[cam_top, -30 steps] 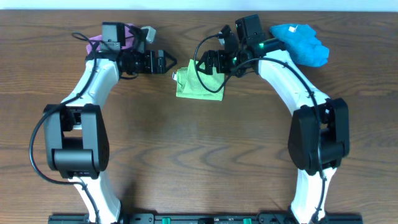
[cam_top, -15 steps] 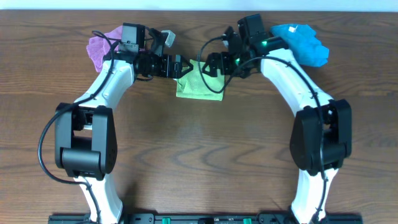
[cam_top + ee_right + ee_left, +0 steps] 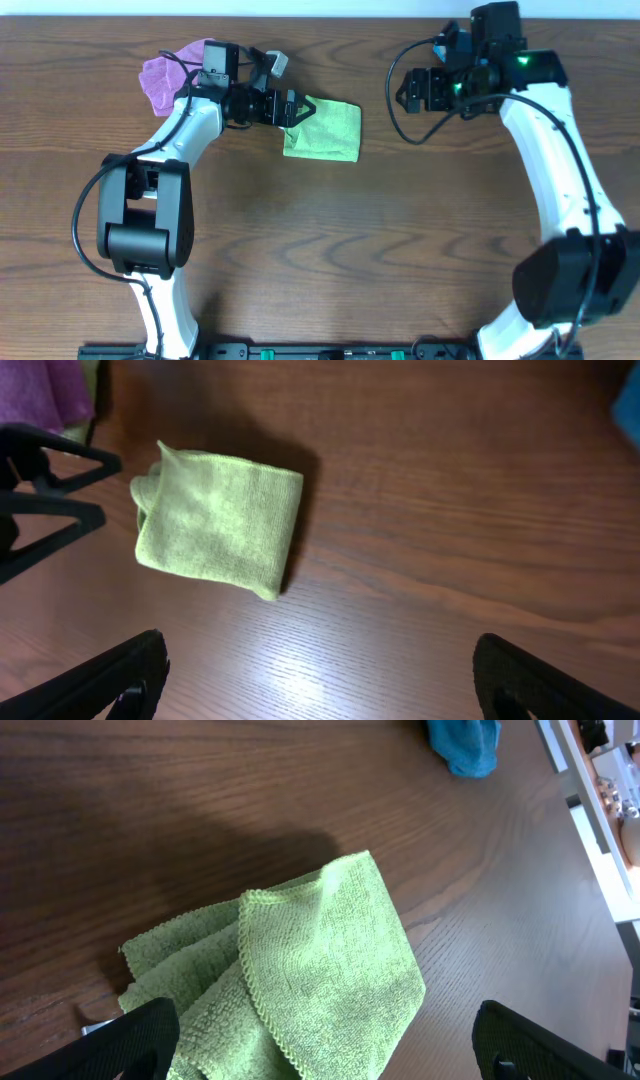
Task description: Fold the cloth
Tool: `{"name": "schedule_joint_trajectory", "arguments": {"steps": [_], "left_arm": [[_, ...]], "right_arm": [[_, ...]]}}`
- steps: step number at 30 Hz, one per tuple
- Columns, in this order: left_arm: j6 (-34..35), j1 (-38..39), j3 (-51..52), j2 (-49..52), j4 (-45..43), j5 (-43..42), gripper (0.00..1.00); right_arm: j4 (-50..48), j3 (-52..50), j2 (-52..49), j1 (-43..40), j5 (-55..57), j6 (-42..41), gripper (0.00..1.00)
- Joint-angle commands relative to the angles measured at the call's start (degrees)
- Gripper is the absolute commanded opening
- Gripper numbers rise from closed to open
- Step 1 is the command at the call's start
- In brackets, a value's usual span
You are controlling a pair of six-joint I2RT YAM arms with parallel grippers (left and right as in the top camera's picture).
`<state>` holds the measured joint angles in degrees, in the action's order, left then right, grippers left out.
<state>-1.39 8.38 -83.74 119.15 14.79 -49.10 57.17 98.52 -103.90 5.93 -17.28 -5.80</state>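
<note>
Green microfibre cloth (image 3: pixel 325 128) lies folded in a thick rectangle at the far middle of the brown wooden table (image 3: pixel 330 250). My right gripper (image 3: pixel 398 90) has pulled well away, fingers apart and empty; my left gripper (image 3: pixel 293 109), also spread, has moved up to its left edge, so folding looks nearly done

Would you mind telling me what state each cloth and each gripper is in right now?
green cloth: folded, lying flat.
purple cloth: crumpled, not folded.
blue cloth: bunched up, only partly in view.
left gripper: open, at the green cloth's edge.
right gripper: open, holding nothing, apart from the green cloth.
</note>
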Motion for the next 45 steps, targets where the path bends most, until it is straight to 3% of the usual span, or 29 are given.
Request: {"name": "schedule_joint_trajectory", "arguments": {"steps": [1, 8, 14, 22, 29, 35, 40, 45], "left_arm": [[-1.25, 0.68, -1.05, 0.85, 0.09, 1.09, 0.95], [-2.86, 1.51, -1.05, 0.85, 4.59, 9.73, 0.95], [-3.43, -0.26, -1.05, 0.85, 8.74, 11.8, 0.95], [-3.58, -0.9, -1.05, 0.85, 13.29, 9.97, 0.95], [-3.13, -2.25, -1.05, 0.42, 15.58, -0.04, 0.95], [-4.52, -2.01, -1.05, -4.37, 17.92, 2.89, 0.95], [-8.04, -2.43, 0.13, -6.78, 21.38, 4.63, 0.95], [-7.58, -3.28, 6.71, -6.78, 15.41, 2.97, 0.95]], "right_arm": [[0.35, -0.92, 3.21, -0.46, 3.13, 2.91, 0.97], [0.85, -6.54, 8.11, -2.86, 4.39, 3.37, 0.98], [0.55, -14.95, 13.86, -6.67, 4.44, 4.55, 0.98], [-0.81, -23.3, 26.67, -12.31, 4.22, 6.75, 0.99], [-4.66, -36.13, 43.36, -12.39, 4.35, 4.9, 0.98], [-10.86, -51.32, 58.25, -13.33, 3.48, 0.35, 0.99], [-12.5, -55.8, 59.63, -13.84, 0.74, -0.17, 0.99], [-12.41, -55.8, 58.99, -13.84, -1.01, -0.15, 0.99]]}}
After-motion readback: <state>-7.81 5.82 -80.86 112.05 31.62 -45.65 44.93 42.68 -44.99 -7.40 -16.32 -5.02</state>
